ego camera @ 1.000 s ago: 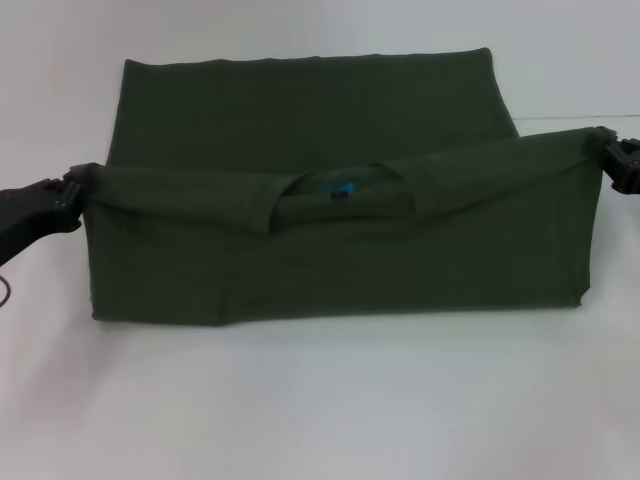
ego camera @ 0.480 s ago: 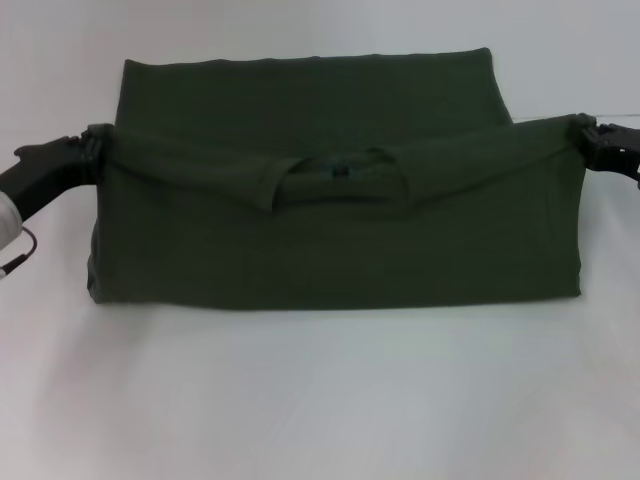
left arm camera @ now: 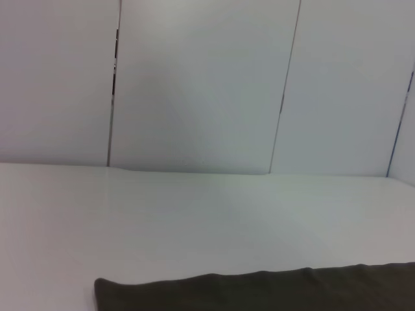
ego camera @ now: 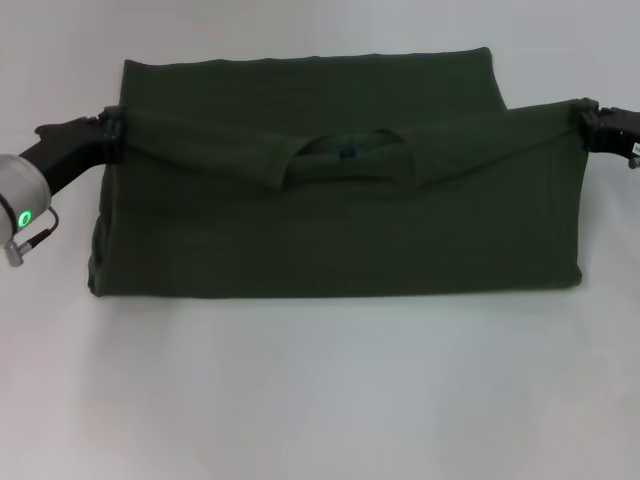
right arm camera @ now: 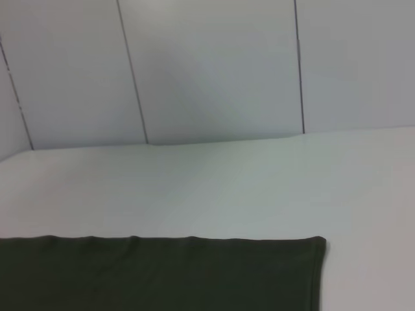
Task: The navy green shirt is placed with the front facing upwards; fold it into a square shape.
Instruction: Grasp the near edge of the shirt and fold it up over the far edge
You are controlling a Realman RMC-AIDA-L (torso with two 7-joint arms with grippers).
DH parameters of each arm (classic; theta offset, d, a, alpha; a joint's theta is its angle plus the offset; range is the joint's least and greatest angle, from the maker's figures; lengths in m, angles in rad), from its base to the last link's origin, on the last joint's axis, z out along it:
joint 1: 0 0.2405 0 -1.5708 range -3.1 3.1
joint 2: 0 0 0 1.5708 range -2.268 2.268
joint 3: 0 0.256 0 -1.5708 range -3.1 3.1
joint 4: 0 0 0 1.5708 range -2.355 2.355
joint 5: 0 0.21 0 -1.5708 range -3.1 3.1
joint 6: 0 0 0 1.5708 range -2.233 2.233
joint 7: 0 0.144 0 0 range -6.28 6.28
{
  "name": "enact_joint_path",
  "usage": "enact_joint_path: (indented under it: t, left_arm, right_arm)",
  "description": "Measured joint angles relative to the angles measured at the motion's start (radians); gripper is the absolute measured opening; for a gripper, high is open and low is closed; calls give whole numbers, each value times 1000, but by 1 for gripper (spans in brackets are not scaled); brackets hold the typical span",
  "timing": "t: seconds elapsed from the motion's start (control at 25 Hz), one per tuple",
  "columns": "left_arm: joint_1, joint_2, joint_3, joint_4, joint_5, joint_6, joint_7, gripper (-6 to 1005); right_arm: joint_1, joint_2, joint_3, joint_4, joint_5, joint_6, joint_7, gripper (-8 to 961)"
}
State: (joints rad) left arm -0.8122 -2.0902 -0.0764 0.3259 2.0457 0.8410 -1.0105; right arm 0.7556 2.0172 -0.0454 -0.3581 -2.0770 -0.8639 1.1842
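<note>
The navy green shirt (ego camera: 330, 230) lies across the white table, its plain side up, doubled over on itself. The collar opening (ego camera: 345, 155) shows in the middle of the raised edge. My left gripper (ego camera: 112, 126) is shut on the left end of that edge, and my right gripper (ego camera: 584, 112) is shut on the right end. The fabric is stretched between them above the layer beneath. The far hem (ego camera: 310, 60) lies flat on the table. A strip of the shirt's cloth (left arm camera: 259, 293) shows in the left wrist view, and a corner of the dark cloth (right arm camera: 162, 275) in the right wrist view.
The white table (ego camera: 320, 400) stretches all around the shirt. A panelled white wall (left arm camera: 194, 84) stands behind the table's far edge.
Both grippers have carried the held collar edge farther from me, toward the far hem. The near fold line has followed, and less of the lower layer shows.
</note>
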Motion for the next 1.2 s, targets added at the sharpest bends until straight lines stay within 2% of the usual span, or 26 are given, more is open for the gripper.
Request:
enact_joint_path:
  t: [0.2,0.72,1.2]
  left_arm:
    - [-28,-5,0,-14,-23,-60,36,64]
    - [-42,-23,-1,-36,-99,-132,117,86]
    - [-46,-47,-3,-45,-215,-175,197,131]
  right_arm:
    - [22,-8,-7,42,1,52,-32,49]
    - [68,-5,-17,81,8,152,-71,49]
    - [90,22,-29,101,9,249,-68,50]
